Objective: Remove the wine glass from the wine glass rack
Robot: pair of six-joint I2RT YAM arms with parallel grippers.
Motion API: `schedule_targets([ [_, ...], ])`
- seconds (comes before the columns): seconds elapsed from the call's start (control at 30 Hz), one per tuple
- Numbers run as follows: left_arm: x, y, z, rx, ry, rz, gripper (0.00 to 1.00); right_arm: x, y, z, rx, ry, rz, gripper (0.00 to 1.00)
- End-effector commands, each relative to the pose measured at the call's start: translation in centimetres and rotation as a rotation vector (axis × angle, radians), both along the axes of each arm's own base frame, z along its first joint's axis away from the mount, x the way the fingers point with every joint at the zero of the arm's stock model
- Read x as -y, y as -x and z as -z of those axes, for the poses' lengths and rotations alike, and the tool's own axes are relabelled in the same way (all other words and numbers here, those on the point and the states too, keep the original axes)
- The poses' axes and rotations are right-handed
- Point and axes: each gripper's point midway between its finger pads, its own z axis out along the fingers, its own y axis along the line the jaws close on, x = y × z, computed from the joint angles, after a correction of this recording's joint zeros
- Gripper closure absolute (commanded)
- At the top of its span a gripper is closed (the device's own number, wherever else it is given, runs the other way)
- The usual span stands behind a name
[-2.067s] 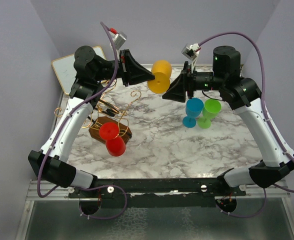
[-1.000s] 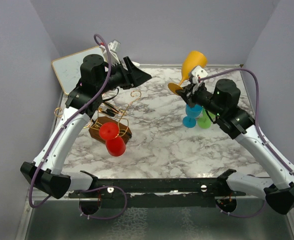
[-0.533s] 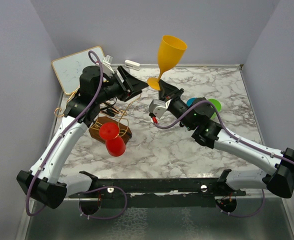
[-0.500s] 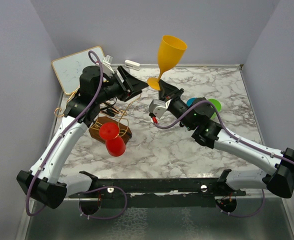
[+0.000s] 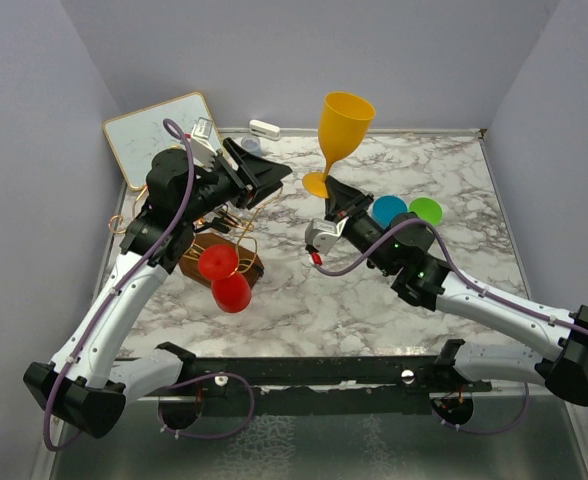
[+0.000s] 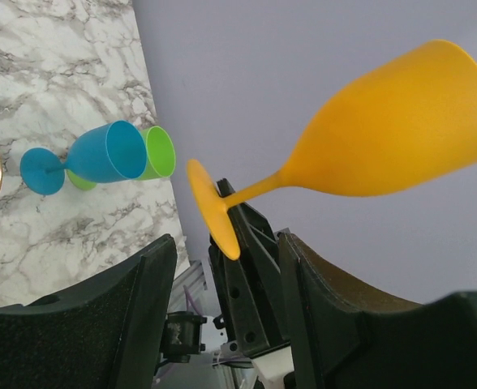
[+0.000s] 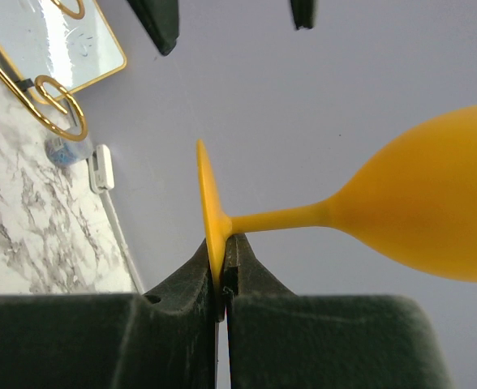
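Marbled bench [image 5: 494, 200] from above: my right end effector [image 5: 329, 193] pinches only the foot rim of the yellow wine glass [image 5: 345, 120], aloft, clear of the wine glass rack [image 5: 196, 262]; it could pivot out. Left wrist: left end effector [image 6: 226, 267] gapes empty, close to that foot, a collision risk. Right wrist: thin-edge pinch, open air around.

The yellow wine glass [image 5: 346, 120] looks to me like smooth matt plastic; my right gripper [image 7: 222, 271] is matt black plastic, faintly grained; the table [image 5: 304, 290] is glossy, marble-patterned; the wine glass rack [image 5: 256, 265] is shiny gold wire on dark wood; the red glass [image 5: 226, 278] is smooth plastic.
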Motion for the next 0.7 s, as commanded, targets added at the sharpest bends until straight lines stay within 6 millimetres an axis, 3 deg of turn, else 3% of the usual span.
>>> schedule_targets([
  [0.0,0.7,-0.2,-0.6,-0.004,0.058,0.019,0.45,1.0,0.9,-2.6,0.073,-0.105,0.000,0.99],
  [0.43,2.2,-0.4,-0.4,-0.001,0.130,0.084,0.48,-1.2,1.2,-2.1,0.080,-0.134,-0.062,0.99],
  [0.67,3.2,-0.1,0.2,-0.010,0.136,0.117,0.54,-2.7,1.4,-1.7,0.083,-0.132,-0.086,0.99],
])
